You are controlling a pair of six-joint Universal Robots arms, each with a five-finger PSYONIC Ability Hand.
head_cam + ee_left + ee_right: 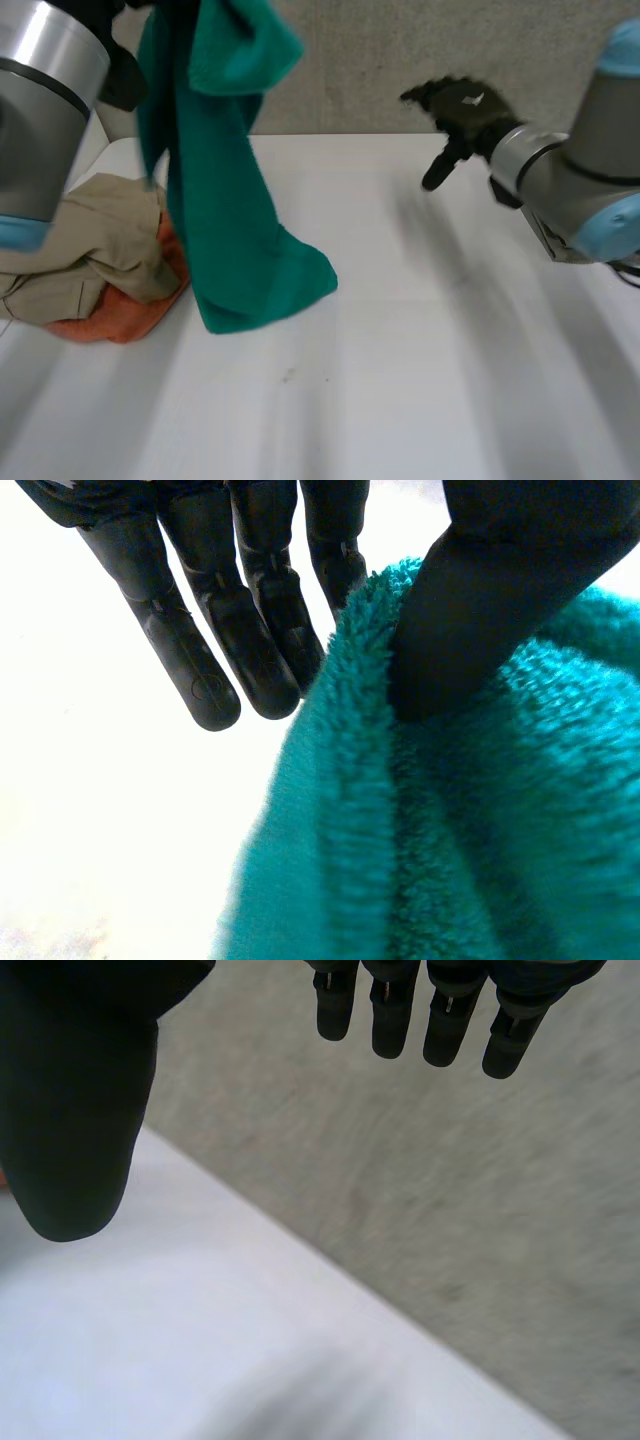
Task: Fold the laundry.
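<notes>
Teal towel hanging unfolded, lower end at tabletop — pinched by left hand, thumb against fingers; right hand splayed, empty. Beige garment, orange cloth heaped beside — seemingly no folds made yet.

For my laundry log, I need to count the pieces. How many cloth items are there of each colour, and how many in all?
Teal towel, held up over the table: 1
Beige garment, on the pile: 1
Orange cloth, under the beige garment: 1
Total: 3
</notes>
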